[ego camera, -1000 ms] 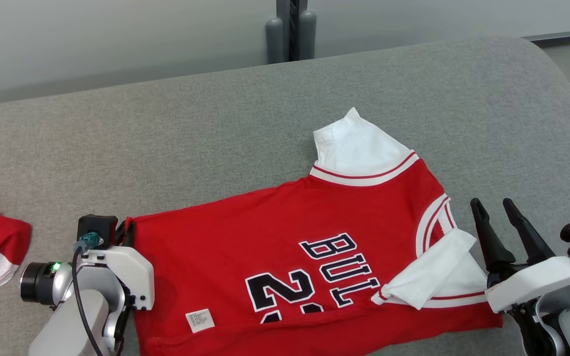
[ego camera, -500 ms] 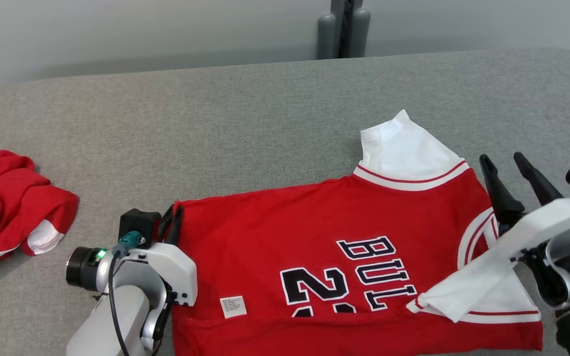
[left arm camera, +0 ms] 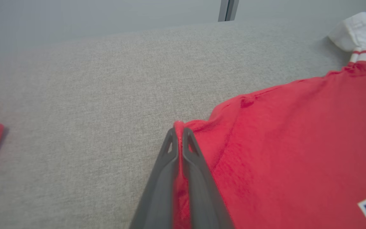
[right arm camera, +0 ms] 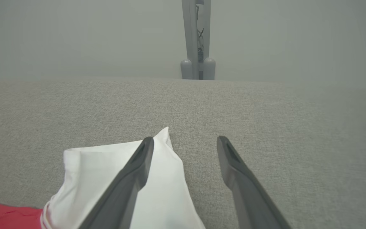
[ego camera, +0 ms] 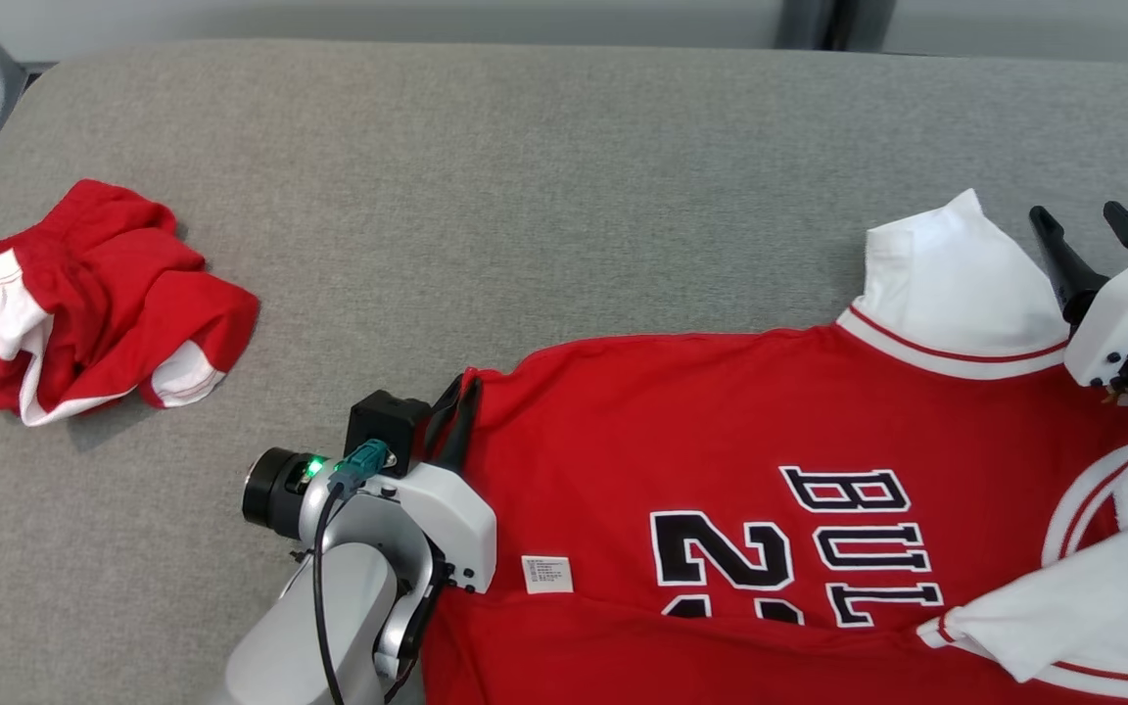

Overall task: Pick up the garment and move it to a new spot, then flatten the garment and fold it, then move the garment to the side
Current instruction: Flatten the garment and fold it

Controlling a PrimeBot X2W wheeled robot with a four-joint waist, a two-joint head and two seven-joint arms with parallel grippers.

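Red jersey (ego camera: 721,431) lies mostly flat on the grey fabric desk (ego camera: 525,196), well right of a crumpled red cloth (ego camera: 104,294). The left hand (ego camera: 461,401) is clamped on the hem corner nearest that cloth; the right hand (ego camera: 1075,211), spread wide and empty, hovers by the white sleeve (ego camera: 956,284) farthest from it. Flattening should go best if the right takes that end low, then both draw apart evenly.
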